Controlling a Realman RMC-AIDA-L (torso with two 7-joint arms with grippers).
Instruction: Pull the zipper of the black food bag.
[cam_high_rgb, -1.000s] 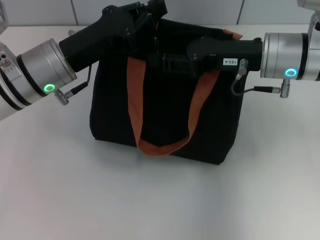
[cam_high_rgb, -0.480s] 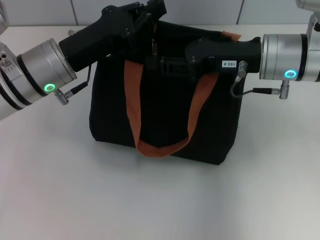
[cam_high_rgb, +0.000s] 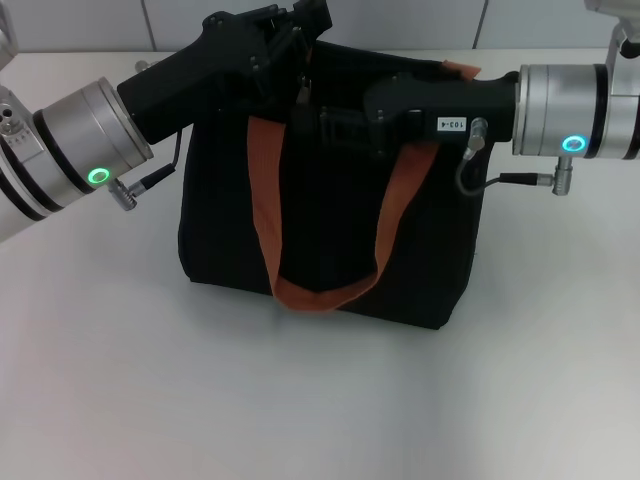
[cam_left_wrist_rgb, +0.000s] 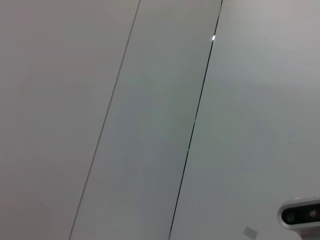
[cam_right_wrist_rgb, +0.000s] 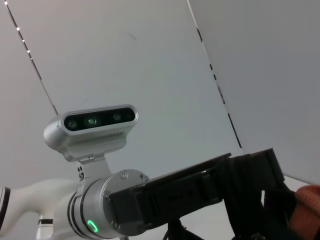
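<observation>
- The right gripper (cam_high_rgb: 310, 122) reaches in from the right side across the top of the black food bag (cam_high_rgb: 330, 230), its fingers buried in dark fabric at the top edge; I cannot tell whether they are spread or pinched on anything
- The small silvery zipper (cam_high_rgb: 301, 92) hangs just beside those fingers, towards the bag's left end; it looks like the piece the right arm is meant to drag along the track
- The left gripper (cam_high_rgb: 300, 30) comes in from the left and sits at the bag's upper left corner, probably to brace the bag so it does not slide when the tab is pulled; whether it grips the cloth I cannot tell
- The bag stands upright near the far edge of the white worktop (cam_high_rgb: 320, 400), roughly at its middle
- One orange handle (cam_high_rgb: 325, 290) droops in a loop down the front face, out of the way of the track; the tip of another handle (cam_high_rgb: 462, 70) shows at the back right
- The right wrist view shows the left arm (cam_right_wrist_rgb: 150, 200) against a pale wall and a bit of the bag with its orange handle
</observation>
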